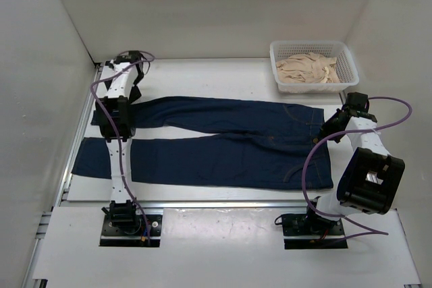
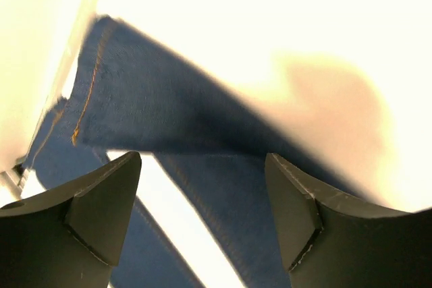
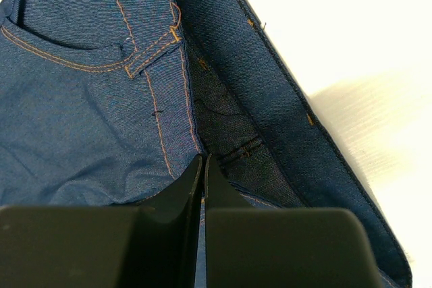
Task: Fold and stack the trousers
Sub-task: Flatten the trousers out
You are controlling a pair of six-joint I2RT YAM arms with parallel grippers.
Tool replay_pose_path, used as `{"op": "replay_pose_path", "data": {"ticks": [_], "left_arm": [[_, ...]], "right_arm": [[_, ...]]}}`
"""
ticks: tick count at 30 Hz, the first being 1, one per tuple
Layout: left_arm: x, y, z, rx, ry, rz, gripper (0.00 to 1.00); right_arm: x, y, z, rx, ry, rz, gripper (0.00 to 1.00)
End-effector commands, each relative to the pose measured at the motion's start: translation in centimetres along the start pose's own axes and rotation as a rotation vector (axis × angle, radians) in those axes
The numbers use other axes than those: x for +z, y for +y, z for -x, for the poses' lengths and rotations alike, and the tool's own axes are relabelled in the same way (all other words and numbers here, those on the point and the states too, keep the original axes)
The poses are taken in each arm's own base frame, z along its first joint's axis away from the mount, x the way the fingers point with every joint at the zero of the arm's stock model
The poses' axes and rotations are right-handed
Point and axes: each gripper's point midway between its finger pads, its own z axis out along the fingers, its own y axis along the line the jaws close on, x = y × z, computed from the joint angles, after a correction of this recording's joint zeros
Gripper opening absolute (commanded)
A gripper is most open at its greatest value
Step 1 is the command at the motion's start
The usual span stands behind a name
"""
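From my remote station, the two arms rise from the near edge of the table (image 1: 223,79). The right gripper (image 3: 203,161) is at the waist of the trousers (image 1: 229,153), close to the right edge. Its fingers (image 3: 182,193) are pressed together with barely a slit between them, and the tips lie against the open waistband beside a belt loop and the orange-stitched pocket. I cannot tell whether any cloth is caught between them.

The dark blue trousers lie flat across the middle of the table. Their long axis runs left to right, with the waist toward the right edge and both hems toward the left edge. The nearer leg reaches almost to the left edge. The farther leg angles slightly away from it, leaving a thin wedge of white table between the two.

Farther back on the left side, the left gripper (image 2: 202,160) hangs above the farther leg near its hem. Its fingers are spread wide, holding nothing and touching nothing. The wrist view shows blurred denim and the orange seam line below the gap.

In the far right corner stands a white basket (image 1: 275,65) holding a crumpled beige cloth (image 1: 307,69), well apart from the trousers.
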Motion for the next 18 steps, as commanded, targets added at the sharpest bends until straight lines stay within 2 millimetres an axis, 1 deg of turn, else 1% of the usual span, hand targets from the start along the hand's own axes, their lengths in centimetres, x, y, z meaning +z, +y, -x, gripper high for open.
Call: {"op": "replay_pose_path", "data": {"ticks": [1,2,3,4,5,6,7,8,9,10,11,12,13,14,15,16,17,18], "left_arm": [[-2.1,3.8,6.5,-0.170,-0.139,0.025,0.85],[-2.0,4.0,7.3,-0.196,-0.153,0.020,0.85],[-2.5,4.5,8.7,-0.243,-0.188,0.003,0.85],[-3.0,4.3,9.6,-0.262,-0.211,-0.024,0.87],[-4.4,5.5,11.0,-0.313,-0.247,-0.053,0.87],[-5.2,5.7,11.4,-0.331,-0.262,-0.075,0.87],[-6.2,5.9,12.4,-0.367,-0.296,-0.110,0.87],[-6.4,5.6,11.8,-0.357,-0.279,-0.143,0.87],[-9.2,7.3,12.6,-0.411,-0.319,-0.188,0.87],[-10.3,7.8,12.7,-0.425,-0.333,-0.216,0.87],[-11.6,8.0,13.4,-0.453,-0.363,-0.264,0.83],[-12.8,8.4,12.9,-0.413,-0.365,-0.312,0.60],[-13.5,8.0,12.4,-0.377,-0.361,-0.342,0.40],[-13.7,7.6,12.0,-0.346,-0.350,-0.370,0.24],[-12.8,6.5,10.3,-0.270,-0.292,-0.395,0.13],[-12.5,6.3,9.4,-0.237,-0.268,-0.396,0.10],[-12.0,5.8,8.3,-0.193,-0.242,-0.386,0.10],[-10.7,5.2,6.6,-0.141,-0.214,-0.332,0.10]], "right_arm": [[-0.4,0.9,1.6,-0.020,-0.036,0.034,0.00],[-0.7,1.0,1.7,-0.021,-0.044,0.038,0.00],[-0.7,1.0,1.7,-0.021,-0.044,0.038,0.00],[-0.7,1.0,1.7,-0.021,-0.044,0.038,0.00],[-0.7,1.0,1.7,-0.021,-0.044,0.038,0.00],[-0.7,1.0,1.7,-0.021,-0.044,0.038,0.00],[-1.0,1.1,1.8,-0.022,-0.053,0.043,0.00],[-0.9,1.0,1.9,-0.022,-0.057,0.035,0.00],[-0.9,1.0,1.9,-0.022,-0.058,0.035,0.00],[-1.2,1.1,2.0,-0.023,-0.065,0.040,0.00],[-1.2,1.1,2.0,-0.023,-0.066,0.040,0.00],[-1.2,1.1,2.0,-0.023,-0.066,0.040,0.00],[-1.2,1.1,2.0,-0.023,-0.066,0.040,0.00],[-1.2,1.1,2.0,-0.023,-0.066,0.040,0.00],[-1.2,1.1,2.0,-0.023,-0.066,0.040,0.00],[-1.2,1.1,2.0,-0.023,-0.066,0.040,0.00],[-1.2,0.9,1.7,-0.023,-0.063,0.038,0.00],[-1.2,0.9,1.7,-0.023,-0.063,0.038,0.00]]}}
